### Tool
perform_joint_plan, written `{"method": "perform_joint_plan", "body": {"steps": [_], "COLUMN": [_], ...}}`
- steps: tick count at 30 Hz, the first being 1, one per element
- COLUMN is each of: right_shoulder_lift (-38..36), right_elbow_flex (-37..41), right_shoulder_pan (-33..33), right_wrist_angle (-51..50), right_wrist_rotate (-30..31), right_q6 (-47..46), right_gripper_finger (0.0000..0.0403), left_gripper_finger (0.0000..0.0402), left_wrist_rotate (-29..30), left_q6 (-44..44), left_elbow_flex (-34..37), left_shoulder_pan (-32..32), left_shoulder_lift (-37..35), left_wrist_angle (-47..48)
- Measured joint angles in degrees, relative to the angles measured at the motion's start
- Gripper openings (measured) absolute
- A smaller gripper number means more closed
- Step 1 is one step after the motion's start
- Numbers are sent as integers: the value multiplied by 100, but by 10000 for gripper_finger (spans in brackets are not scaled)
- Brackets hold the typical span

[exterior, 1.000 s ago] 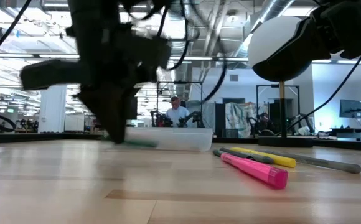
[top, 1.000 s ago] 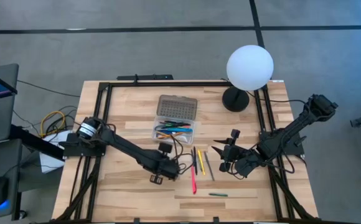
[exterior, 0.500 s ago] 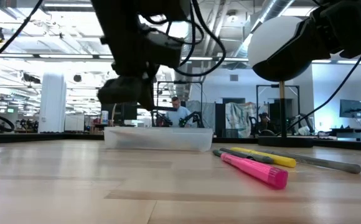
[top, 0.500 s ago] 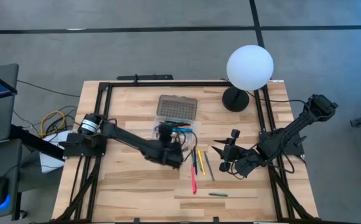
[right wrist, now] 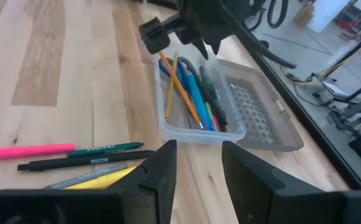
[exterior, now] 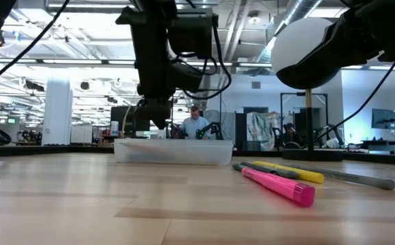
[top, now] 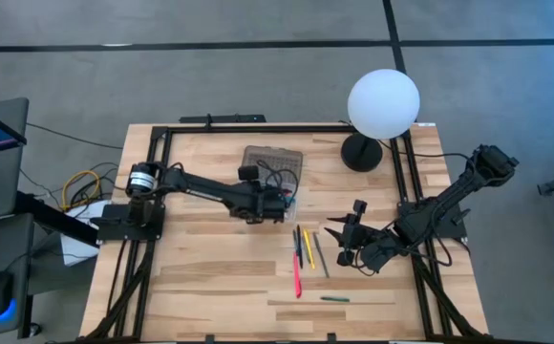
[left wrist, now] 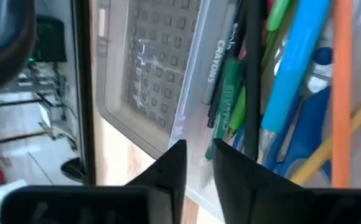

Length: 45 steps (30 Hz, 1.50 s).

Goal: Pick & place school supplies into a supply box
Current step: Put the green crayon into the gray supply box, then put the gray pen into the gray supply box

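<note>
Hovering over supply box (top: 269, 182) — left pincer (top: 282, 203) narrowly parted, holding nothing.

box (top: 272, 164): front half hidden under the left arm (top: 210, 190)
green pen (top: 334, 298): too small — type unclear

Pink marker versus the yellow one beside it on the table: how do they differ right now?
In the high view the pink marker reaches nearer the table's front edge than the yellow marker. In the low view the pink marker looks thicker and closer to the camera; the yellow marker lies behind it. Both lie flat outside the supply box, untouched by either gripper.
</note>
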<state>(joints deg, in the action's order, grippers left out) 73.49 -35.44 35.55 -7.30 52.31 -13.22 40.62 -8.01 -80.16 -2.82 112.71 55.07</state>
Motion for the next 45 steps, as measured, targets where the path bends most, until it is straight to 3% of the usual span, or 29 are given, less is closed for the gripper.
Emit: {"method": "perform_joint_plan", "body": {"steps": [6, 10, 16, 23, 28, 34, 45], "right_shoulder_lift": [0, 0, 0, 0, 4, 566, 1905], "right_elbow_flex": [58, 111, 111, 111, 111, 105, -523], "right_shoulder_pan": [-5, -80, -306, -545, -599, -343, -206], "right_wrist_angle": [-48, -96, -127, -126, -125, 59, -131], "right_wrist_rotate": [0, -38, -431, -986, -1193, -1363, -1555], "right_q6": [-300, -709, -945, -1845, -2675, -3554, -4497], "right_gripper_finger": [121, 121, 121, 121, 121, 121, 120], "left_gripper_finger": [122, 133, 134, 135, 135, 135, 135], "left_wrist_rotate": [-181, -139, 278, 582, 1364, 2113, 2174], "left_q6": [-194, -280, -438, -1524, -1985, -3216, -4068], "left_elbow_flex": [-6, -7, -9, -8, 387, 880, 1274], "left_shoulder_pan": [80, -158, -860, -1921, -2793, -3545, -4180], "left_shoulder_lift": [-2, -4, -9, -11, -22, -22, -15], "left_wrist_angle": [3, 149, 468, 998, 712, 675, 495]}}
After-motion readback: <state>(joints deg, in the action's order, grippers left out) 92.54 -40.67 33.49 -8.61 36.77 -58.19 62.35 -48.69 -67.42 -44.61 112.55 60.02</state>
